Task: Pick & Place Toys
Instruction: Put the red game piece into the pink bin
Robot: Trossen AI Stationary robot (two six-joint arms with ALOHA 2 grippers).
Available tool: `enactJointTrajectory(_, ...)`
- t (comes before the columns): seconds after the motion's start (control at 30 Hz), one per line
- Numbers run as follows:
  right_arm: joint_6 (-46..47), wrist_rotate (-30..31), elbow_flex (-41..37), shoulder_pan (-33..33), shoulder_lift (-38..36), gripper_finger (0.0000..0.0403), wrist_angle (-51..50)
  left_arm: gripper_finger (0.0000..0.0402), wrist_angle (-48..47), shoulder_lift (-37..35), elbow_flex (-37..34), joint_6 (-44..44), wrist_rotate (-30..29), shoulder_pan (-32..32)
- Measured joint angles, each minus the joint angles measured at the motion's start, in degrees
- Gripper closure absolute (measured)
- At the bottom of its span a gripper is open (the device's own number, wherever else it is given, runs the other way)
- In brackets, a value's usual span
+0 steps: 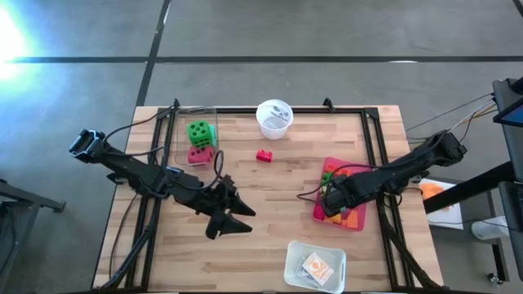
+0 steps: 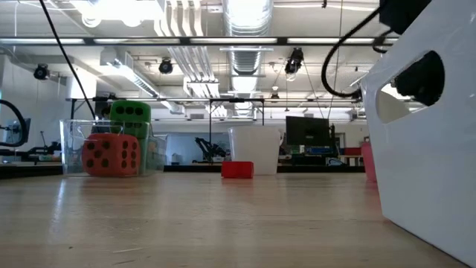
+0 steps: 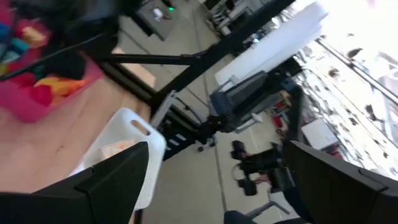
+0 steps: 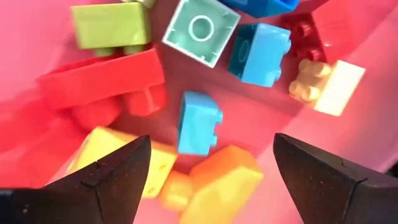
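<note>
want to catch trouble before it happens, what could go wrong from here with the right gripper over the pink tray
The right gripper hangs open over tightly packed bricks in the pink tray. Closing on the small blue brick, its fingers could catch the orange brick or yellow brick beside it, lifting two or knocking one out. The cables near the right arm could also snag the tray rim.

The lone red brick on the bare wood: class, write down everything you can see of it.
The red brick is a small, glossy plastic block, low and boxy in the low view. It sits flat on the wooden table, alone, just in front of the white cup and to the right of the two dice. Neither gripper is near it and nothing touches it but the table.
</note>
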Motion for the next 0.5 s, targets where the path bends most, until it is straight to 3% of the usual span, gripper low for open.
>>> enactJointTrajectory(0.27, -2.95, 0.31, 8.67, 0.19, 0.0, 0.0071, -11.52, 0.0023, -10.08, 0.0, 0.0, -5.62, -3.6, 2.34)
enactJointTrajectory(0.5, -4.72, 3.62, 15.04, 1.03, 0.0, 0.0071, -13.46, 0.0023, -20.74, 0.0, 0.0, -5.82, -5.27, 7.03)
